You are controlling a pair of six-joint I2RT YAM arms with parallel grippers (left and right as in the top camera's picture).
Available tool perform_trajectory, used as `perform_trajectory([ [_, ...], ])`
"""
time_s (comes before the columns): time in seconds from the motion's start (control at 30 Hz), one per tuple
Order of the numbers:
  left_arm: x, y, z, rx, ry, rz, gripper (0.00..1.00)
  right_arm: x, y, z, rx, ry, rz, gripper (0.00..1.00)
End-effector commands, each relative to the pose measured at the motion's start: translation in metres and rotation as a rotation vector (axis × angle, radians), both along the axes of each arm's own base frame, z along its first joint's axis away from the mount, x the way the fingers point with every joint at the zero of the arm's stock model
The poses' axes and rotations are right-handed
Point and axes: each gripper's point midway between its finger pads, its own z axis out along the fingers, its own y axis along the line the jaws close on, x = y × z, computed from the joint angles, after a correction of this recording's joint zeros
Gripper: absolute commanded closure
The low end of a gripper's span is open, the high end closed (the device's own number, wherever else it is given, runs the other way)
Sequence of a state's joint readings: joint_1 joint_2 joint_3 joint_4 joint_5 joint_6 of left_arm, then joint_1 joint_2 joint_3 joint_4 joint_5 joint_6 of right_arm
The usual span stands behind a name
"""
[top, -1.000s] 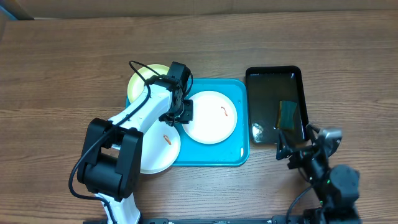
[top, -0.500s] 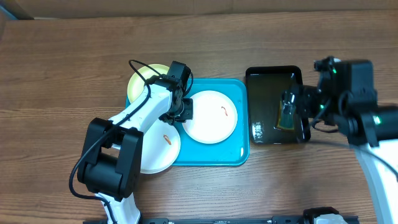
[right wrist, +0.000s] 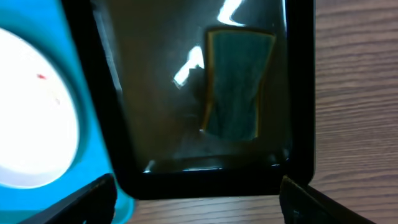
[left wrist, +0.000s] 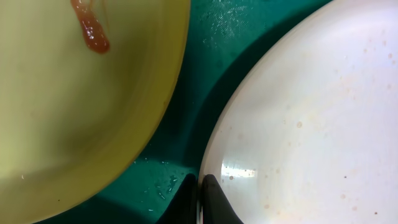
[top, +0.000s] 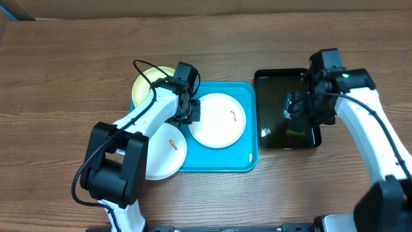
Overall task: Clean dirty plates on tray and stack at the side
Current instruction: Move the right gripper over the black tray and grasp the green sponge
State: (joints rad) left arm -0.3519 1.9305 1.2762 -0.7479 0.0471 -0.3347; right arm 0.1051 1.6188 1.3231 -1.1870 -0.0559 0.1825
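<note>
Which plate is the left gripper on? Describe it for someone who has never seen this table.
Find the big turquoise tray. The white plate lies wholly inside it, on its right half. Unlike the yellow-green plate and the other white plate, which overhang the tray's edge, it has the left gripper pinching its left rim.

The black tray (right wrist: 300, 93), beside the turquoise tray (right wrist: 93, 144), holds a sponge (right wrist: 235, 87).
</note>
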Motion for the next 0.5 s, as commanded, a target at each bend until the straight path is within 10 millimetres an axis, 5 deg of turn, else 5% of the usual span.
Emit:
perform_trajectory([
  [0.0, 0.0, 0.004, -0.005, 0.036, -0.001, -0.034, 0.96, 0.005, -0.017, -0.013, -0.1, 0.027, -0.013, 0.16],
  [0.17, 0.0, 0.004, -0.005, 0.036, -0.002, -0.033, 0.96, 0.008, -0.023, -0.035, -0.139, 0.081, -0.013, 0.21],
  [0.3, 0.0, 0.004, -0.005, 0.036, -0.002, -0.033, 0.96, 0.016, -0.022, -0.051, -0.14, 0.092, -0.013, 0.56],
  [0.33, 0.0, 0.004, -0.005, 0.036, -0.002, -0.033, 0.96, 0.019, -0.022, -0.056, -0.14, 0.094, -0.016, 0.59],
  [0.47, 0.0, 0.004, -0.005, 0.036, -0.001, -0.033, 0.96, 0.025, -0.022, -0.066, -0.14, 0.094, -0.051, 0.44],
])
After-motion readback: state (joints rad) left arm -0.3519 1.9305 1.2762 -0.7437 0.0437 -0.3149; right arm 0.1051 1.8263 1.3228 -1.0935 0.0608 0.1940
